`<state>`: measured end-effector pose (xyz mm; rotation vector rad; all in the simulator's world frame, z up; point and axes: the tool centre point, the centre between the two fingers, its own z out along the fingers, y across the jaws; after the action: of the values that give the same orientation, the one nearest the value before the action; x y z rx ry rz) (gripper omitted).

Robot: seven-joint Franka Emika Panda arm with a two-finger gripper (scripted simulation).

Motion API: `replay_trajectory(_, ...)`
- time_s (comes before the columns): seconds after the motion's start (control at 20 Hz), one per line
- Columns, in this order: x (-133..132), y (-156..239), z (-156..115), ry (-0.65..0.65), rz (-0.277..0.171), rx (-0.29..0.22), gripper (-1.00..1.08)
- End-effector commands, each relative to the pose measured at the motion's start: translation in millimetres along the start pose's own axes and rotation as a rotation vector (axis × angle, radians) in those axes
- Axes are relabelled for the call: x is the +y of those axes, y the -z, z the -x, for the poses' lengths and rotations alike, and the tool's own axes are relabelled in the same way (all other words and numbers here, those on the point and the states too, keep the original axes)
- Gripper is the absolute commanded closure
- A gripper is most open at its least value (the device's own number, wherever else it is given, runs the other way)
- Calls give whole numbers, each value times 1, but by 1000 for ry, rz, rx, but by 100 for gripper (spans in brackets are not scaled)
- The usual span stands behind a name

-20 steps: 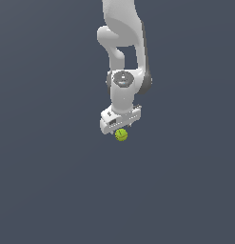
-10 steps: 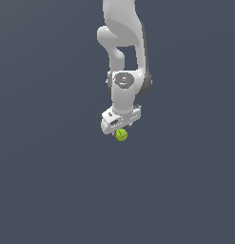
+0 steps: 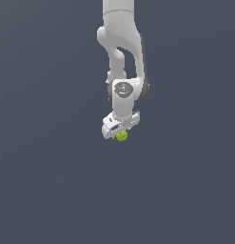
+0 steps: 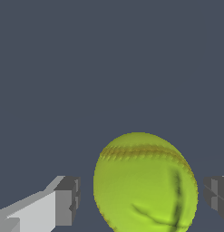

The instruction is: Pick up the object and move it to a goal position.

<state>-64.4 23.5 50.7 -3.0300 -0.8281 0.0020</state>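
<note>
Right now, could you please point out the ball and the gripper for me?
ball (image 4: 145,183), wrist view, middle of its yellow-green face.
gripper (image 3: 120,133), exterior view, between the fingertips, just above the ball.

Plain dark grey-blue surface (image 3: 47,190), yellow-green ball (image 3: 121,136), contact with surface unclear

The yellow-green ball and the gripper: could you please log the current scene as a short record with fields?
object: small yellow-green ball with reddish stitch-like seam and dark marks
ball position: directly under the white gripper, between its fingers
fingers: grey pads on both sides of the ball, with visible gaps in the wrist view
gripper state: open, not closed on the ball
arm: white Panda arm reaching down from above
surroundings: plain dark grey-blue background; no other objects visible
goal marker: none visible
</note>
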Motion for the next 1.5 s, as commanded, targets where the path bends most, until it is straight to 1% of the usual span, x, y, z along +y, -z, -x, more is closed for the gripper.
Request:
replay_trajectory(0.0,0,-7,0,0,1,1,-92)
replay_trajectory(0.15,0,-9,-1,1,1,1,-92)
replay_trajectory(0.2,0,-9,-1,1,1,1,108)
replay_trajectory(0.9,4,-8,-2,0,2,2,108)
replay_trajectory(1.15,16,-5,-10,0,2,2,108)
replay_trajectory(1.45,42,1,-25,0,2,2,108)
